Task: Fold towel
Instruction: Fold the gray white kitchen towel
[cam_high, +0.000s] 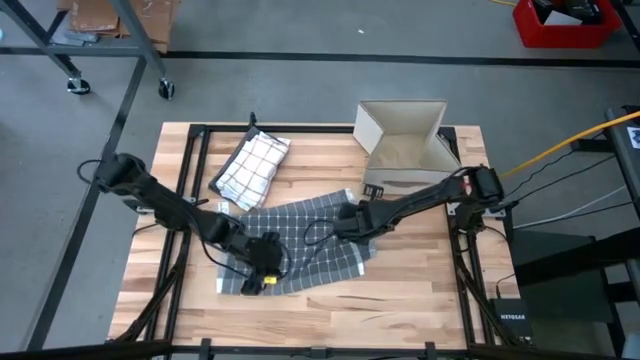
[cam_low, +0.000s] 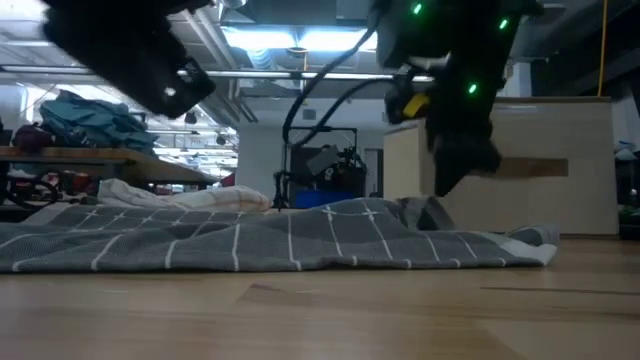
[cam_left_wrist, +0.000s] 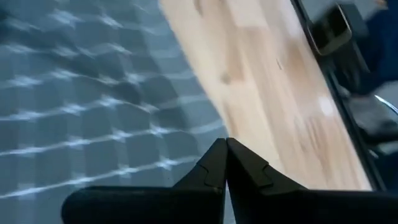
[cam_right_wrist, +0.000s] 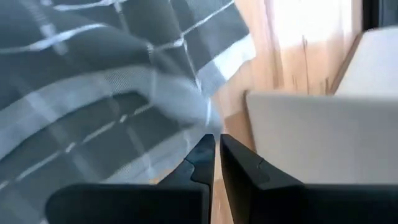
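- Lying spread on the wooden table (cam_high: 400, 290), the grey checked towel (cam_high: 300, 245) sits mid-table, its edge rumpled near the cardboard box (cam_high: 405, 145).
- We see our left gripper (cam_high: 262, 262) clenched empty over the towel's near-left part.
- Our right gripper (cam_high: 345, 222) hovers over the towel, fingers nearly together, grasping nothing.
- We note a folded white towel (cam_high: 252, 165) behind.

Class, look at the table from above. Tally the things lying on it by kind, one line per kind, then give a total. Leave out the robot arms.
Grey checked towel, spread out: 1
White checked towel, folded: 1
Cardboard box, open: 1
Total: 3
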